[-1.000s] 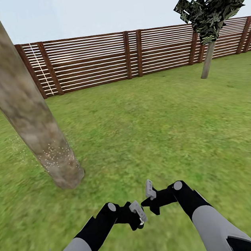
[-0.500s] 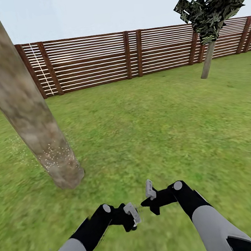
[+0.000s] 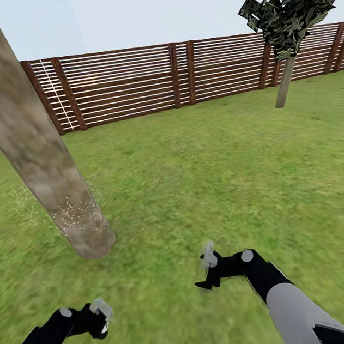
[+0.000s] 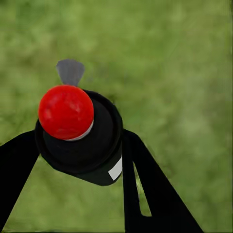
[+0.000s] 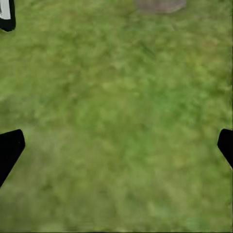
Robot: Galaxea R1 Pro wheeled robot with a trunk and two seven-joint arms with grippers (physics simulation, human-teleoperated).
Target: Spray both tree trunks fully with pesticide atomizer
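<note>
A wide lawn [image 3: 210, 166] of blotchy, soft-textured green grass is spreading across most of the head view, from the bottom edge up to a fence [image 3: 125, 82] that is running across the upper part of the frame. The fence is made of reddish-brown horizontal slats with thin pale gaps between them, set between dark reddish-brown posts.

At the upper left, a thick trunk [image 3: 19, 128] is slanting down from the top edge to the grass at the lower left of centre. It is a straight, round column of mottled beige-grey bark. Fine white speckles [image 3: 76, 214] are dotting its lower part and the grass just beside it on the left.

At the upper right, a second tree [image 3: 283, 28] is standing near the fence, with a thin pale trunk and a jagged clump of dark green, angular leaves.

The right arm, pale grey with black joints, is reaching in from the lower right; the right gripper [image 3: 208, 268] is hanging over the grass below the frame's centre. In the right wrist view its two black fingertips [image 5: 10, 150] are sitting at opposite edges of the frame, spread wide apart with nothing but grass between them.

The left gripper [image 3: 100, 318] is sitting at the lower left of the head view, over the grass. In the left wrist view its black fingers [image 4: 145, 189] are pressing against either side of the sprayer bottle [image 4: 82, 138], a round near-black body with a glossy red ball-shaped top, a small white label and a grey nozzle tip.
</note>
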